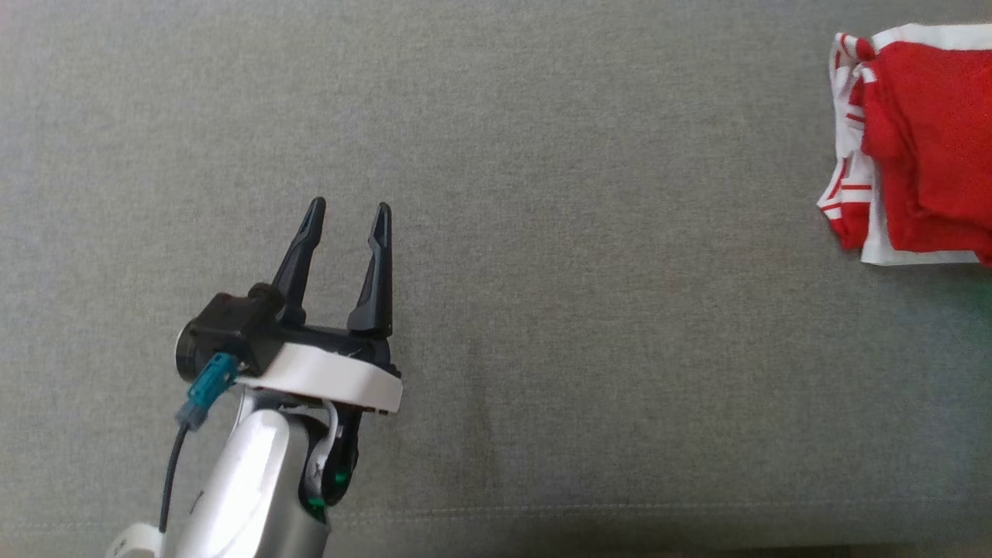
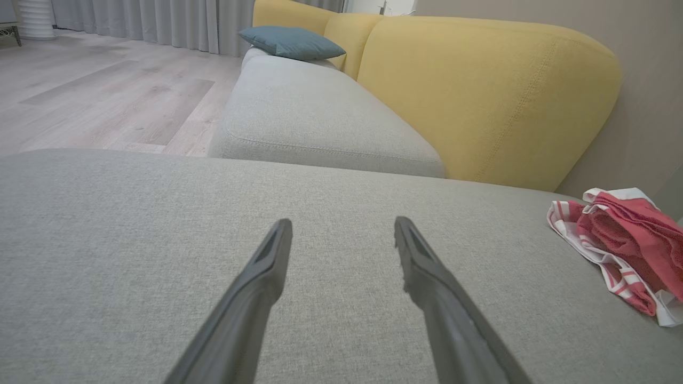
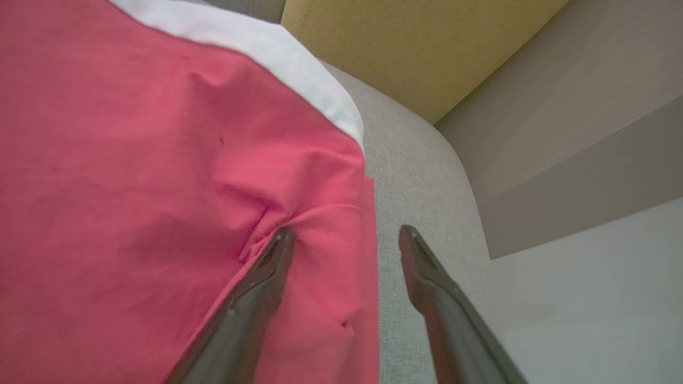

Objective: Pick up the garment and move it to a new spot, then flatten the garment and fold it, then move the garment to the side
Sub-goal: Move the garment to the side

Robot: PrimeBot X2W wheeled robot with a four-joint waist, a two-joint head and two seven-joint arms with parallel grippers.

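Standing by the sofa, one sees wooden floor [image 2: 96, 90] and pale curtains [image 2: 160, 21] off to the left, then a blue pillow [image 2: 291, 41] on the far seat, with the yellow backrest [image 2: 480, 90] running behind. The left gripper [image 1: 349, 205] hovers low over the wide grey cushion [image 1: 542, 232], fingers spread and released, well apart from the garment [image 1: 922, 139]. That red bundle with white and striped trim lies folded at the cushion's far right end. The right gripper [image 3: 347, 230] is over it, fingers spread: one fingertip touches the red cloth, the other hangs over grey fabric just beside the garment's edge.
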